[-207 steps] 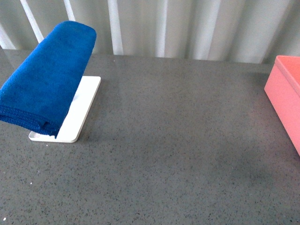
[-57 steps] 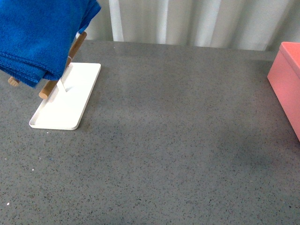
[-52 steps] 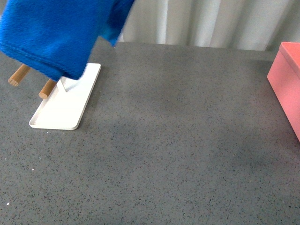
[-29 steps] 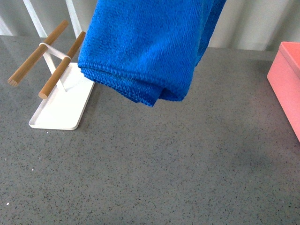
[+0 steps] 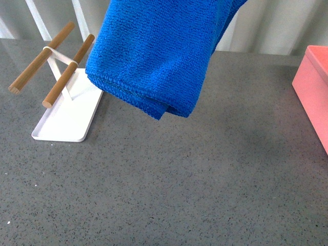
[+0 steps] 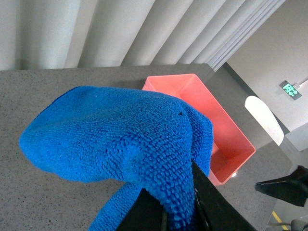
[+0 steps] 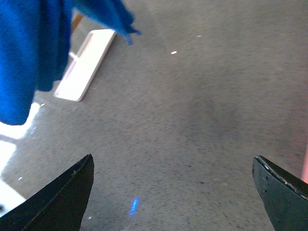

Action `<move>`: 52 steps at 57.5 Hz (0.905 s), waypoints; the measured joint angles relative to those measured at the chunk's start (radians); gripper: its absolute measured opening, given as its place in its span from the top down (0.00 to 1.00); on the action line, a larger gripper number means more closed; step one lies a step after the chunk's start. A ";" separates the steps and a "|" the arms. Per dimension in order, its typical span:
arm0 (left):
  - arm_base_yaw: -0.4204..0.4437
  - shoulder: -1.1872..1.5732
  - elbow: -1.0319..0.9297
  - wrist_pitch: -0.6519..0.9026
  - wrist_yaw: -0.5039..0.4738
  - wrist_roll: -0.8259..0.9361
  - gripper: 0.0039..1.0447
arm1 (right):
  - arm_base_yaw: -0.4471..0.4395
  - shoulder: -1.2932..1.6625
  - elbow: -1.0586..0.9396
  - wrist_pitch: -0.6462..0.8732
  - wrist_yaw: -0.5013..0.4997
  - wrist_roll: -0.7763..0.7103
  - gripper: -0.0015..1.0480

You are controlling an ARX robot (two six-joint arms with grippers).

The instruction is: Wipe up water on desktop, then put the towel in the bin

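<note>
The thick blue towel (image 5: 156, 56) hangs folded in the air above the dark grey speckled desktop (image 5: 169, 179), left of centre in the front view. My left gripper (image 6: 178, 214) is shut on the towel (image 6: 120, 134), its black fingers pinching a fold. The pink bin (image 5: 313, 97) stands at the right edge of the desktop and looks empty in the left wrist view (image 6: 219, 132). My right gripper (image 7: 173, 192) is open over bare desktop (image 7: 192, 120), with the towel (image 7: 29, 53) hanging off to one side. I see no water patch clearly.
A white tray (image 5: 69, 115) with two wooden rods (image 5: 64, 77) stands at the left of the desktop, also in the right wrist view (image 7: 84, 65). A pale curtain (image 5: 277, 25) runs behind the desktop's far edge.
The towel has come off the wooden rods and travelled right and up, and now hangs near the desktop's middle. In the last half second it shifted only slightly.
</note>
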 joint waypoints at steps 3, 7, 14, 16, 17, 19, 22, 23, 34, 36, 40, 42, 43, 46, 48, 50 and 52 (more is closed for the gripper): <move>0.000 0.000 0.000 0.000 0.000 0.000 0.96 | 0.033 0.077 0.029 0.027 -0.040 -0.007 0.07; 0.000 0.000 0.000 0.000 0.000 0.000 0.96 | 0.082 0.153 0.059 0.094 -0.093 -0.008 0.07; 0.000 0.000 0.000 0.000 0.000 0.000 0.96 | 0.154 0.236 0.097 0.242 -0.160 0.007 0.07; 0.000 0.000 0.000 0.000 0.000 0.000 0.96 | 0.177 0.270 0.118 0.285 -0.164 0.016 0.07; 0.000 0.000 0.000 0.000 0.000 0.000 0.96 | 0.192 0.299 0.134 0.313 -0.164 0.029 0.07; 0.000 0.000 0.000 0.000 0.000 0.000 0.96 | 0.210 0.342 0.152 0.356 -0.150 0.043 0.07; 0.000 0.000 0.000 0.000 0.000 0.000 0.96 | 0.239 0.414 0.180 0.407 -0.130 0.068 0.07; 0.000 0.000 0.000 0.000 0.000 0.000 0.96 | 0.251 0.440 0.190 0.424 -0.128 0.082 0.07; 0.000 0.000 0.000 0.000 0.000 0.000 0.96 | 0.325 0.531 0.225 0.569 -0.196 0.131 0.07; 0.000 0.000 0.000 0.000 0.000 0.000 0.96 | 0.336 0.540 0.233 0.581 -0.207 0.139 0.07; 0.000 0.000 0.000 0.000 0.000 0.000 0.96 | 0.359 0.565 0.249 0.621 -0.225 0.154 0.07; 0.000 0.000 0.000 0.000 0.000 0.000 0.96 | 0.369 0.579 0.261 0.628 -0.228 0.159 0.07; 0.000 0.000 0.000 0.000 0.000 0.000 0.96 | 0.374 0.588 0.266 0.632 -0.229 0.163 0.07; 0.000 0.000 0.000 0.000 0.000 0.000 0.96 | 0.388 0.623 0.288 0.659 -0.227 0.179 0.07; 0.000 0.000 0.000 0.000 0.000 0.000 0.96 | 0.397 0.646 0.304 0.669 -0.225 0.187 0.07; 0.000 0.000 0.000 0.000 0.000 0.000 0.96 | 0.404 0.668 0.320 0.686 -0.229 0.199 0.07; 0.000 0.000 0.000 0.000 0.000 0.000 0.96 | 0.407 0.678 0.326 0.699 -0.230 0.208 0.07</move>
